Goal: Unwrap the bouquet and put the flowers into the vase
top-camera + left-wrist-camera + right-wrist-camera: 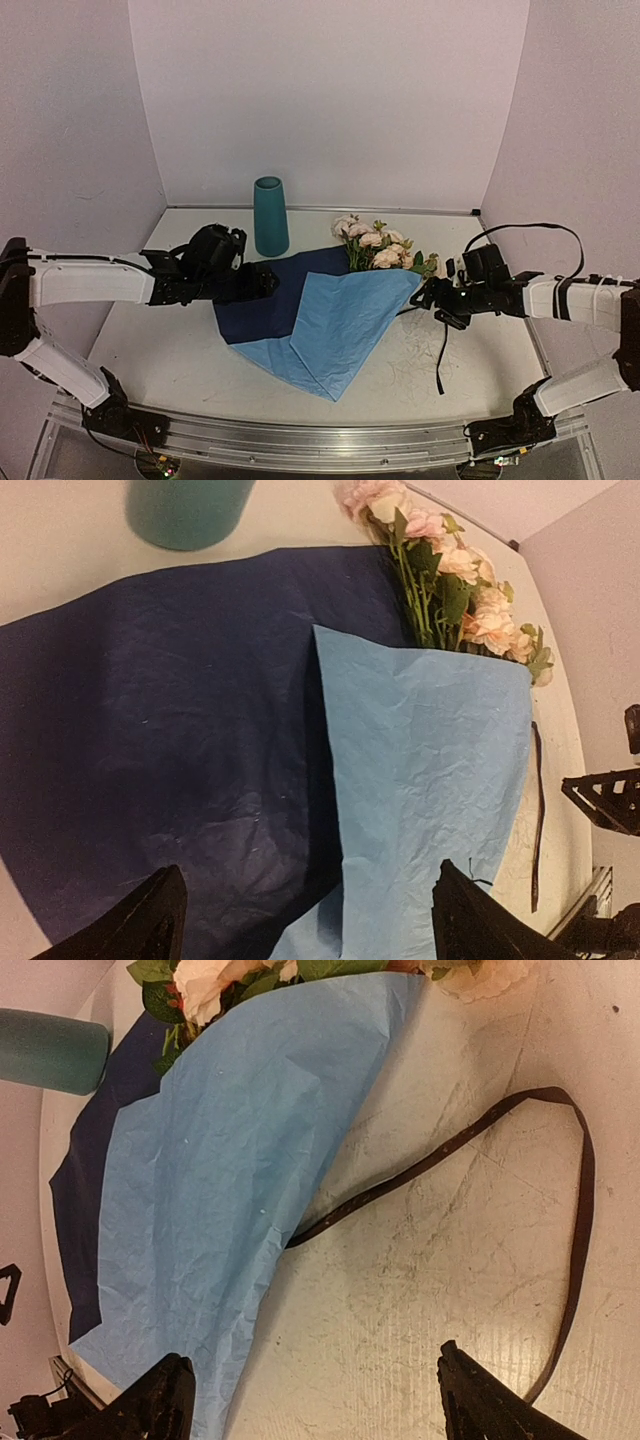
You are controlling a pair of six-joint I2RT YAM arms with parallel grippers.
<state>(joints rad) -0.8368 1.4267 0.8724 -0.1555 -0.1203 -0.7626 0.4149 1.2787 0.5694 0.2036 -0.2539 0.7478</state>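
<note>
Vase (pixel 270 216): standing upright at the back of the table (pixel 150 345), serving as the reference for every place below.
Bouquet paper (pixel 330 320): lying spread open in front of the vase and to its right. The dark-blue side is showing nearest the vase, and a lighter-blue flap is folding over the stems.
Flowers (pixel 374 246): lying near the vase on its right. The blooms are poking out past the flap and the stems are hiding beneath it.
Ribbon (pixel 440 1150): trailing loose on the table, well to the right of the vase, with one end running under the flap's edge.
Left gripper (pixel 311 875): hanging over the dark paper in front of the vase, jaws standing wide and gripping nothing.
Right gripper (pixel 316 1352): hanging far right of the vase beside the flap's edge, jaws spread and holding nothing.
Risk: the flap is covering the stems, so a grab at the flowers is likely catching paper too. Dragging the sheet toward the vase could be tipping that tall, slim cylinder. The tucked ribbon end could be snagging as the flap lifts.
</note>
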